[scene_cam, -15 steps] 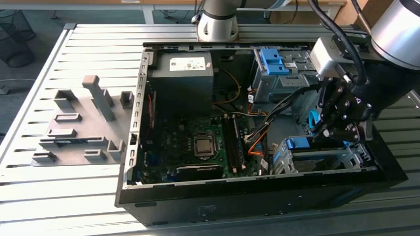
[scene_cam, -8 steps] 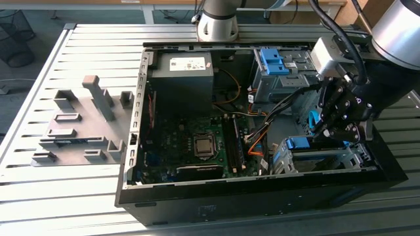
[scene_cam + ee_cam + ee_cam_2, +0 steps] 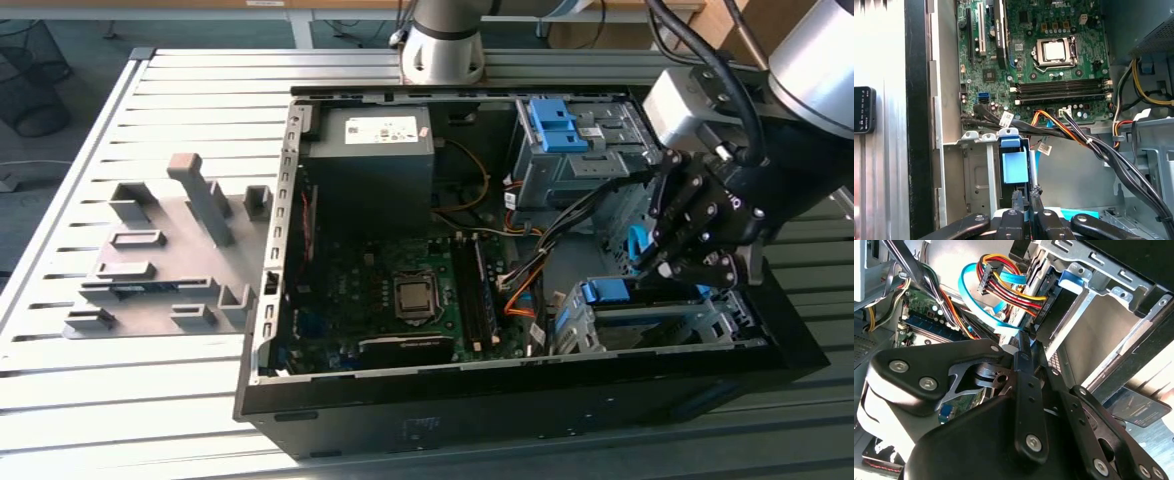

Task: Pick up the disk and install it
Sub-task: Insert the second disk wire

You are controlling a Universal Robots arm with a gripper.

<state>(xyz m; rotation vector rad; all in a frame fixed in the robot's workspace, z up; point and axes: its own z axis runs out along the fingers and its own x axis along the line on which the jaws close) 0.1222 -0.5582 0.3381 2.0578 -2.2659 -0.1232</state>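
The claw (image 3: 663, 268) hangs inside the open computer case (image 3: 400, 420), just above the metal drive cage (image 3: 641, 330) at the case's front corner. Its fingers (image 3: 1024, 202) are pressed close together, clenched on the thin edge of the disk (image 3: 1015, 167), which stands upright, partly down in that cage, beside the green board (image 3: 1044, 50).

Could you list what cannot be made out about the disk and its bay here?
- The disk: in the exterior view, its label and body are covered by the end effector.
- The drive cage: in the first wrist view, its floor is cut off by the picture's edge.
- The cage's interior: in the second wrist view, it is blocked by the end effector's body.
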